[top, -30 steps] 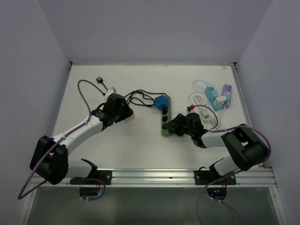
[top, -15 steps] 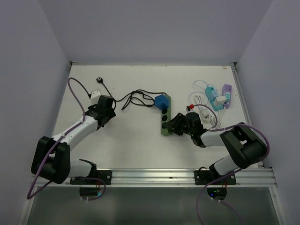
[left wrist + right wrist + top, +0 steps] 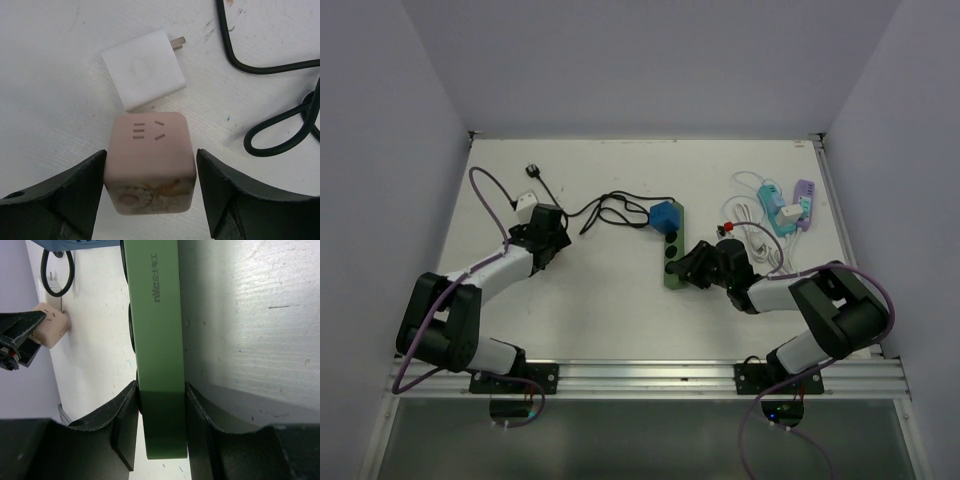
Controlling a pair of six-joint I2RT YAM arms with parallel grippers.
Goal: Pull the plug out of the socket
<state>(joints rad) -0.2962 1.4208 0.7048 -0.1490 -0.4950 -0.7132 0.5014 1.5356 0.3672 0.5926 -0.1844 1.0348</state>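
Observation:
The green power strip (image 3: 672,250) lies mid-table with a blue plug (image 3: 667,217) seated in its far end; the strip's black cable (image 3: 615,210) coils to the left. My right gripper (image 3: 692,268) is shut on the strip's near end; the right wrist view shows the strip (image 3: 157,340) pinched between both fingers of that gripper (image 3: 161,390). My left gripper (image 3: 548,240) is far left, away from the strip. In its wrist view my left gripper (image 3: 151,152) straddles a pink cube socket (image 3: 150,165) on the table, with a thin gap at the right finger.
A white adapter (image 3: 145,67) lies just beyond the pink cube, also seen from above (image 3: 526,203). A black plug (image 3: 532,170) sits at the far left. Teal (image 3: 780,210) and purple (image 3: 804,200) adapters with white cables lie at the right, near the table's edge.
My left gripper carried the pink cube leftward, away from the strip, and stopped beside the white adapter. The right gripper and the strip have not moved.

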